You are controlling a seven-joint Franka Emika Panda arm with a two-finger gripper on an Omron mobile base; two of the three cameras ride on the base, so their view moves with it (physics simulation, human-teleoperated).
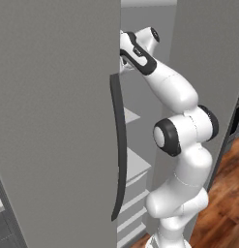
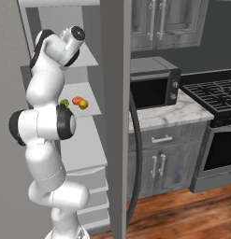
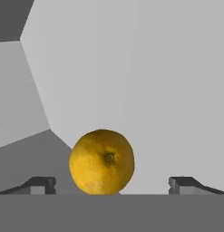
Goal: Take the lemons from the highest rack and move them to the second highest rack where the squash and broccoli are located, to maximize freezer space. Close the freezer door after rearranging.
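Close against the hand camera, one lemon (image 3: 102,161) is sitting on the grey rack surface (image 3: 31,156) between the two dark fingertips (image 3: 39,184), which are standing wide apart with clear gaps on either side of the fruit (nothing gripped; neither tip touching it). Its small greenish stem end is facing the camera, and the pale rack surface is showing behind it. From the right base camera, the white arm (image 2: 44,126) is reaching up into the open freezer, its hand pushed in at the level of the upper rack (image 2: 91,59). On the rack just below (image 2: 91,112), a small cluster is lying together: a green piece (image 2: 64,102), an orange-red piece (image 2: 77,100) and a yellow-orange rounded piece (image 2: 83,104), too small to identify further. From the left base camera, the freezer door (image 1: 53,121) is standing open with its long dark handle (image 1: 119,145) running down its edge, and the arm's wrist is passing just behind that edge.
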